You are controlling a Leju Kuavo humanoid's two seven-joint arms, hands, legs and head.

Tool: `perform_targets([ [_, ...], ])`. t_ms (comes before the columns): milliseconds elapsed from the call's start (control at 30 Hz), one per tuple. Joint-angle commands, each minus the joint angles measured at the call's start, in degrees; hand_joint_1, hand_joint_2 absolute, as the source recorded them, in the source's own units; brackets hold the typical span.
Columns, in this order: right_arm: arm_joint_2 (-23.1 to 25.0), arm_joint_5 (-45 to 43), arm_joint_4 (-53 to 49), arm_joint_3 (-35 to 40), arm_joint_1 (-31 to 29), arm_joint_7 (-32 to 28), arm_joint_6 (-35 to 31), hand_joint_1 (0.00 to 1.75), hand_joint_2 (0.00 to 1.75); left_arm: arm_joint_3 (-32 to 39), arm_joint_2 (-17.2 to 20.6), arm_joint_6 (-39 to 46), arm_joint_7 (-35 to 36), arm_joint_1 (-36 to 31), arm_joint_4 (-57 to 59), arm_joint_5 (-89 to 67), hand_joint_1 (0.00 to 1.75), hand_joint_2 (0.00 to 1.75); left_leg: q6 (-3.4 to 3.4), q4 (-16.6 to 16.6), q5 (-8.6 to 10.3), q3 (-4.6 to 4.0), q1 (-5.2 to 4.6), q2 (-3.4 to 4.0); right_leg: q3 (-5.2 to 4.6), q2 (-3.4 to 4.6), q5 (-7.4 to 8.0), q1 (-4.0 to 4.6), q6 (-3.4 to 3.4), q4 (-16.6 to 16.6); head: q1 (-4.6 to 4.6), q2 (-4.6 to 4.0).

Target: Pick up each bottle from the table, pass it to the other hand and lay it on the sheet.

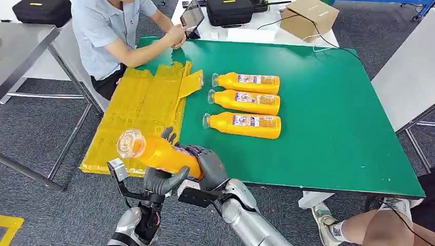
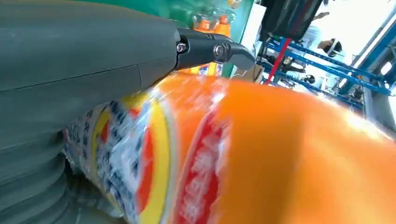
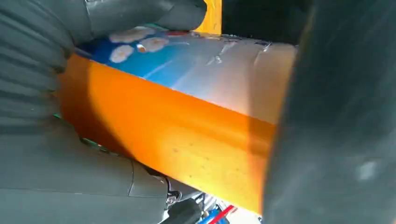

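Robot hands, left point(image 1: 163, 180) and right point(image 1: 209, 165), both grip one bottle point(image 1: 154, 151).

Both arms come up from below and meet just off the near edge of the table, near its left corner. The right hand point(image 1: 208, 165) wraps around the bottle point(image 1: 154, 151) base. The left hand point(image 1: 161, 180) grips it from underneath.

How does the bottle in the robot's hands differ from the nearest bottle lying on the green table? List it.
The held bottle is off the table, gripped by the left hand and right hand; the nearest table bottle lies untouched on the green table. The held bottle's cap tilts up towards the camera; the table bottle lies flat, cap pointing left. Both are orange with clear caps.
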Motion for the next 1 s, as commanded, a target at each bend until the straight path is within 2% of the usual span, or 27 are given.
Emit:
perform_targets([
  [33, -0.85, 0.68, 5.93, 5.56, -2.28, -1.66, 1.06, 0.00, 0.00, 0.56, 0.84, -2.21, 4.89, -5.89, 8.31, 6.04, 1.75, 1.75, -0.05, -0.07, -0.04, 0.30, 0.03, -0.07, 0.36, -0.17, -0.08, 0.06, -0.10, -0.09, 0.02, 0.00],
  [167, -1.50, 7.16, 7.06, 7.19, -2.72, 3.41, -8.39, 0.00, 0.00, 2.22, 1.20, -0.61, 5.82, -4.94, 8.58, 7.50, 1.75, 1.75, -0.03, -0.07, -0.01, 0.17, 0.00, -0.04, 0.20, -0.10, -0.04, 0.01, -0.06, -0.07, 0.02, 0.00],
  [233, -1.67, 7.91, 6.92, 7.09, -2.65, 4.08, -9.34, 0.00, 0.00, 2.72, 1.38, -0.23, 6.03, -4.66, 8.29, 7.58, 1.75, 1.75, -0.03, -0.07, -0.01, 0.16, 0.01, -0.03, 0.19, -0.09, -0.03, 0.01, -0.06, -0.07, 0.02, 0.00],
  [333, -2.26, 11.21, 6.60, 6.75, -2.45, 6.76, -14.94, 0.00, 0.00, 4.91, 1.56, 2.46, 6.98, -4.93, 8.86, 8.23, 1.75, 1.75, -0.05, -0.12, -0.06, 0.34, 0.02, 0.00, 0.36, -0.10, -0.07, 0.04, -0.11, -0.12, 0.02, 0.00],
  [433, -2.37, 11.57, 6.36, 6.37, -2.29, 7.09, -15.70, 0.00, 0.00, 5.50, 1.83, 3.46, 6.95, -5.30, 9.24, 7.91, 1.75, 1.75, -0.04, -0.10, -0.04, 0.29, 0.01, -0.05, 0.31, -0.13, -0.07, 0.03, -0.09, -0.09, 0.02, 0.00],
  [533, -3.21, 15.30, 6.40, 5.57, -1.99, 10.22, -21.18, 0.00, 0.00, 5.14, 4.05, 14.65, 6.15, -7.77, 11.62, -1.44, 1.75, 1.75, -0.03, -0.08, -0.02, 0.19, 0.01, -0.03, 0.21, -0.10, -0.04, 0.03, -0.07, -0.08, 0.02, 0.00],
  [600, -4.01, 20.22, 2.50, 1.89, 0.04, 11.51, -21.29, 0.00, 0.00, 3.61, 6.77, 25.67, 2.90, -10.82, 14.58, -13.81, 1.75, 1.75, -0.04, -0.08, -0.01, 0.23, 0.02, -0.05, 0.26, -0.13, -0.04, 0.04, -0.08, -0.08, 0.02, 0.00],
  [667, -4.28, 24.51, -0.10, 0.15, 1.37, 12.60, -21.29, 0.00, 0.00, 4.71, 7.87, 32.38, 1.92, -13.04, 16.22, -21.69, 1.75, 1.75, -0.06, -0.10, 0.01, 0.24, 0.03, -0.09, 0.28, -0.19, -0.04, 0.05, -0.10, -0.10, 0.02, 0.00],
  [767, -4.03, 24.84, -0.34, 0.37, 1.49, 12.73, -21.29, 0.00, 0.00, 7.16, 8.51, 32.31, 2.08, -14.34, 16.59, -24.63, 1.75, 1.75, -0.06, -0.08, 0.03, 0.21, 0.04, -0.19, 0.28, -0.28, -0.06, 0.08, -0.11, -0.07, 0.07, 0.00],
  [800, -4.01, 24.98, -0.66, 0.71, 1.58, 12.57, -21.29, 0.00, 0.00, 7.79, 8.75, 35.64, 2.33, -15.49, 17.72, -28.18, 1.75, 1.75, -0.07, -0.06, 0.03, 0.17, 0.02, -0.10, 0.20, -0.16, -0.04, 0.05, -0.10, -0.03, 0.02, 0.00],
  [1000, -3.92, 25.08, -0.81, 0.96, 1.62, 12.90, -21.29, 0.00, 0.00, 9.16, 8.64, 34.63, 2.39, -16.51, 18.57, -28.94, 1.75, 1.75, -0.09, -0.04, 0.02, 0.19, 0.03, -0.04, 0.20, -0.15, -0.05, 0.05, -0.08, -0.01, 0.02, 0.00],
])
